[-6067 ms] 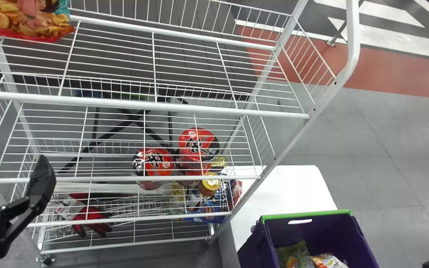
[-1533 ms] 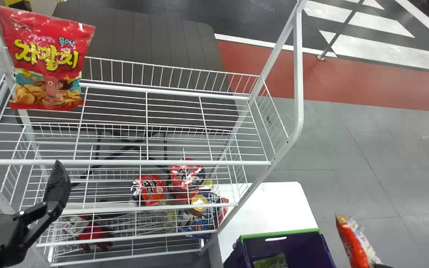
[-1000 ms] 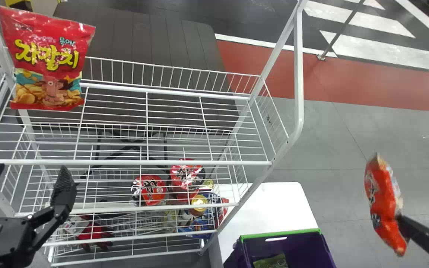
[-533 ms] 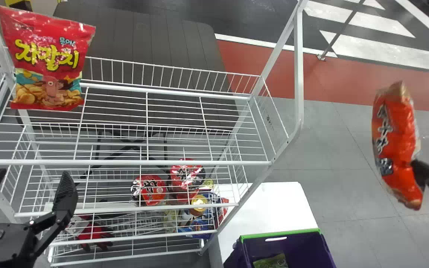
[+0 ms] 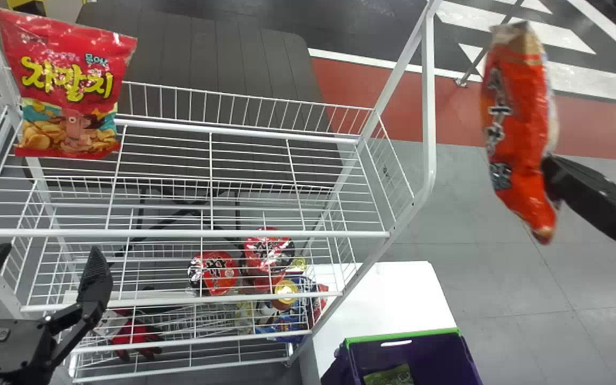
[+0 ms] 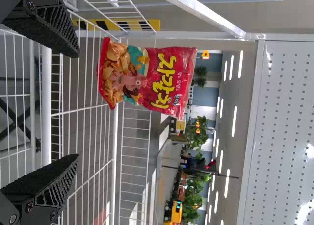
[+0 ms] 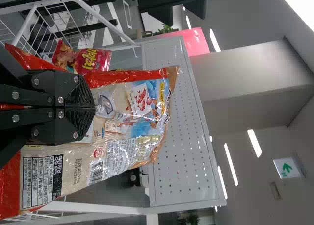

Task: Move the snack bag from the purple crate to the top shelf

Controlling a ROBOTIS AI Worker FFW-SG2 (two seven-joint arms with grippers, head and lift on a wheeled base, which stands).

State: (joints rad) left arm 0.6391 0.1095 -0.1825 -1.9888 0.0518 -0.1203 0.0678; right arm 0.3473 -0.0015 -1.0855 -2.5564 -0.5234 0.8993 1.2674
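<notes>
At the right of the head view my right gripper (image 5: pixel 551 171) holds up an orange snack bag (image 5: pixel 519 123), right of the shelf rack and above the floor. In the right wrist view the gripper (image 7: pixel 94 107) is shut on the bag (image 7: pixel 132 112), its fingers pinching the bag's middle. My left gripper (image 5: pixel 51 267) stands open before the rack at the lower left; the left wrist view shows its gripper (image 6: pixel 78 105) with nothing between the fingers. The purple crate (image 5: pixel 401 342) is at the bottom, a green packet (image 5: pixel 391 376) inside. The top shelf (image 5: pixel 244 160) has a red snack bag (image 5: pixel 67 85) at its left.
The rack's white right post (image 5: pixel 430 107) rises between the top shelf and the held bag. Lower shelves carry red noodle cups (image 5: pixel 217 272), a yellow-lidded jar (image 5: pixel 285 291) and red gloves (image 5: pixel 134 334). A white table (image 5: pixel 383 294) stands behind the crate.
The right gripper has lifted the orange bag from low at the right, far up and lately leftward toward the rack. Since the oldest frame, the head view has shifted. The left gripper has barely moved lately.
</notes>
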